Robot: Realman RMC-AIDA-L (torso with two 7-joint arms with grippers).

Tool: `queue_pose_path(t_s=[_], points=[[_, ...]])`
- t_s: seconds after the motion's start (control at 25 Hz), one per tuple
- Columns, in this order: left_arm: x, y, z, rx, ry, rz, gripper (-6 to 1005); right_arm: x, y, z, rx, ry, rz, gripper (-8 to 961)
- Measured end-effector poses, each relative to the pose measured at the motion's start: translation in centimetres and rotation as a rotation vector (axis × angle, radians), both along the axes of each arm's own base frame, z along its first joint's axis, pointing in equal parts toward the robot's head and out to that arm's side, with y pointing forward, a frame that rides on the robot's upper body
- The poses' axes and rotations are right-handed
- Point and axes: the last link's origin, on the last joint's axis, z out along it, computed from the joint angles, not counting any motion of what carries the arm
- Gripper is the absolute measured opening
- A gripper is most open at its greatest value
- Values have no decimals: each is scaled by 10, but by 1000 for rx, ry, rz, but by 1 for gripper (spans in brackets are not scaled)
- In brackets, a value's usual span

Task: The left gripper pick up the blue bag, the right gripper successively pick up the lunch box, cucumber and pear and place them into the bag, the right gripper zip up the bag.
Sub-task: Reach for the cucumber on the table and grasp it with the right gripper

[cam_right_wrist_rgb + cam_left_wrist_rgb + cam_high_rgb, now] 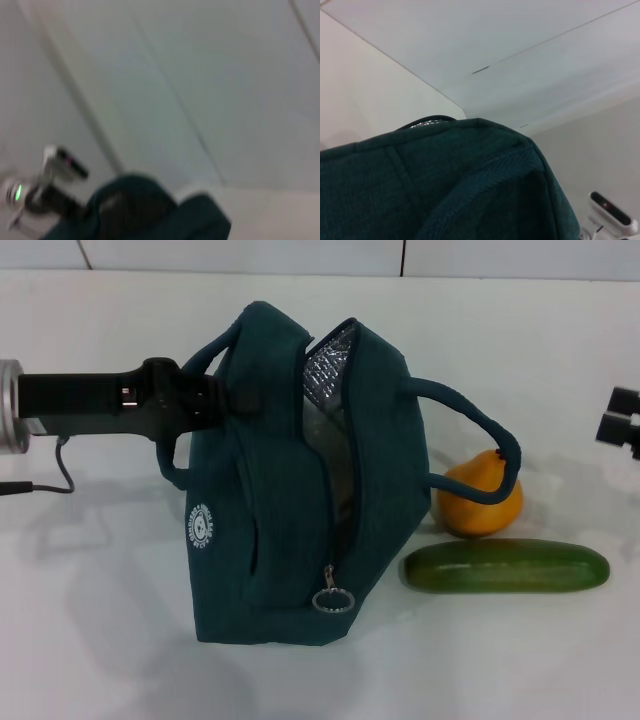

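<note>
Head view, nearest me: bare white bench (110, 660) lies open in front of the blue bag (270, 490), whose mouth gapes on silver lining, with the cucumber (505, 566) beside its right and the pear (480, 498) behind, partly crossed by a handle. Left pincer (215, 398) is clamped on the bag's left side fabric. Right pincer (622, 422) is empty but cut off at the bench's right edge, so I cannot tell whether it is open or closed.
</note>
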Motion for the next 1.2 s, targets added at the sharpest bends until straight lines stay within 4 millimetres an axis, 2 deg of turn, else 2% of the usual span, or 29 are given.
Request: queue_pose_path(t_s=[0.12, 0.2, 0.44, 0.56, 0.68, 0.96, 1.2], points=[[-1, 0, 0, -2, 3, 1, 40, -12, 6, 7, -74, -127, 17, 709], [-1, 0, 1, -3, 7, 0, 40, -27, 14, 13, -134, -274, 47, 710], [-1, -2, 2, -9, 10, -9, 40, -61, 25, 24, -298, -522, 166, 709], [-2, -2, 3, -8, 14, -11, 40, -74, 31, 23, -398, -665, 219, 709], [-1, -1, 4, -8, 15, -13, 40, -88, 38, 15, -465, -808, 268, 709], [1, 0, 2, -16, 18, -18, 40, -111, 44, -8, -517, -973, 382, 708], [3, 1, 0, -24, 23, -21, 40, -111, 45, -34, -528, -1082, 427, 707]])
